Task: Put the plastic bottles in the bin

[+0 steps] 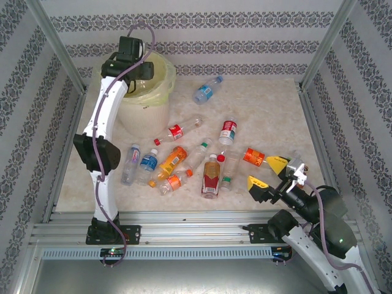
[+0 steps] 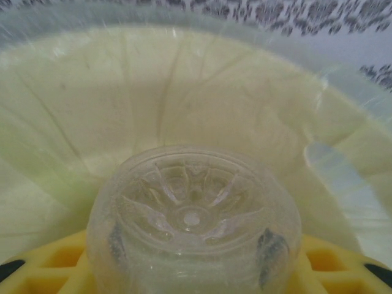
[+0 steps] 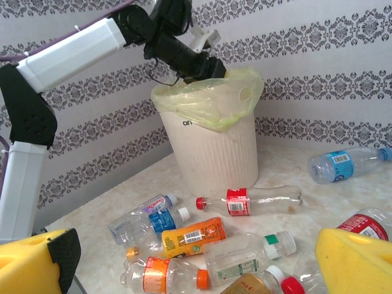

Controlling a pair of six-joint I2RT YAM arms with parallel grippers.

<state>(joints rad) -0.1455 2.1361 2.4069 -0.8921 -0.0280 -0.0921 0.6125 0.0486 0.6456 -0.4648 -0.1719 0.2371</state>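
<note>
The left gripper (image 2: 195, 277) is clenched on a clear plastic bottle (image 2: 193, 211), whose ribbed base faces the wrist camera. It holds the bottle over the yellow-lined mouth of the white bin (image 1: 150, 113), at the upper left of the top view. The right gripper (image 1: 267, 173) hangs at the lower right with its yellow fingers spread wide and nothing between them, just beside an orange bottle (image 1: 253, 156). The other bottles (image 1: 211, 174) lie scattered on the marble-patterned table (image 1: 263, 110) across the middle of the frame, and a blue-labelled bottle (image 1: 207, 92) lies apart at the top centre, right of the bin.
</note>
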